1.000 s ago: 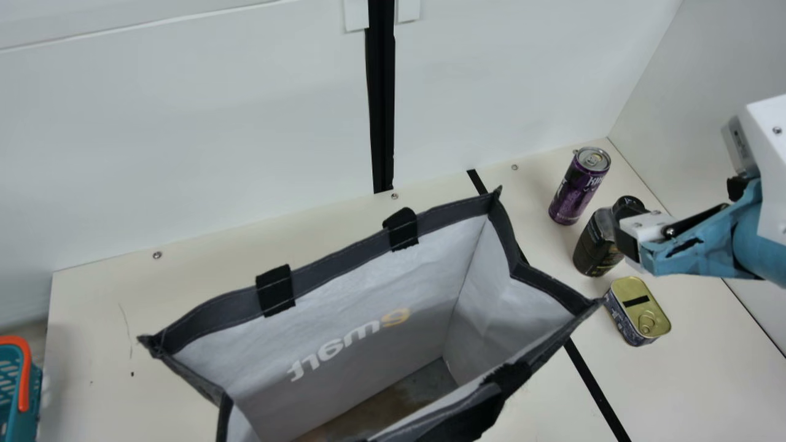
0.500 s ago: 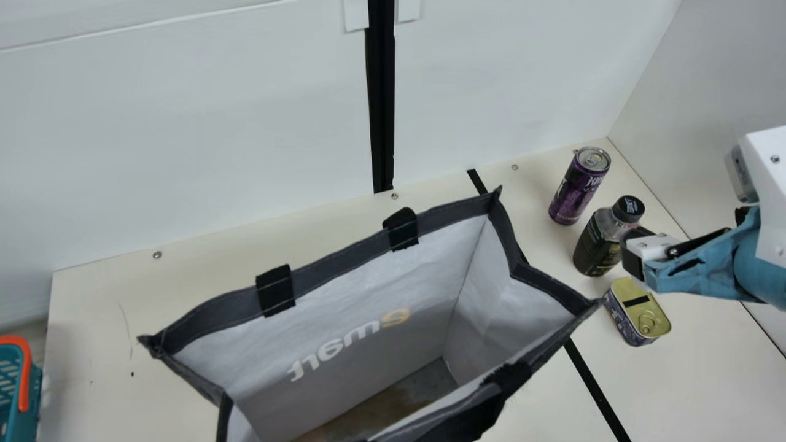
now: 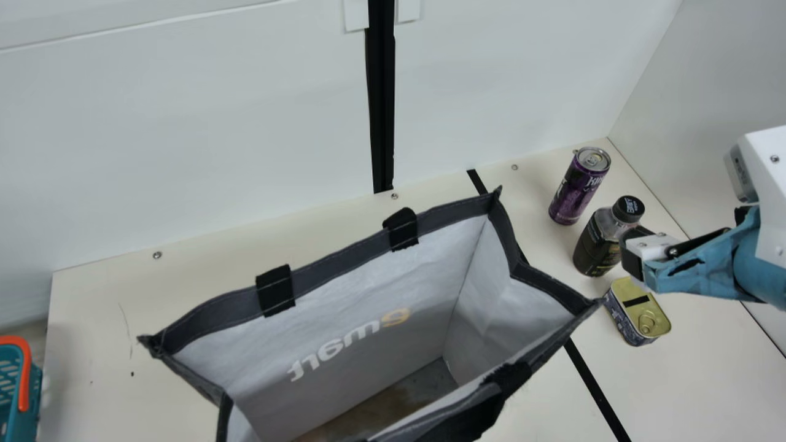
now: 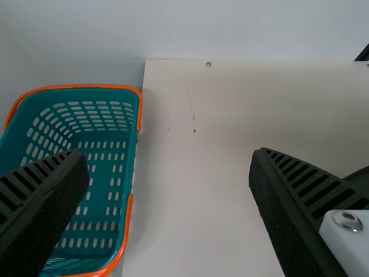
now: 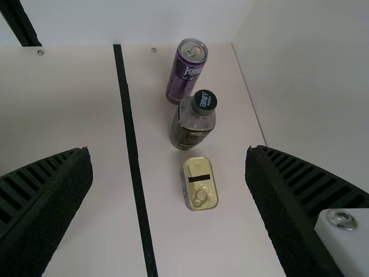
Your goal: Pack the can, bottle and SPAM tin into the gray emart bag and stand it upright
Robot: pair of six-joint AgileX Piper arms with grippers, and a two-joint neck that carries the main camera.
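Toward three o'clock from the gaping bag (image 3: 344, 256), the right gripper (image 5: 168, 151) spreads empty fingers, probably for grasping; the left gripper (image 4: 168, 153) does likewise.

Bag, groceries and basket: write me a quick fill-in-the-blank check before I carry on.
1. Between the can and the SPAM tin stands the ____.
2. Rather than lying on its side, the gray bag stands ____.
3. The right tool, holding nothing, is ____.
4. The teal basket's handles are coloured ____.

Missing words: bottle; upright; open; orange.
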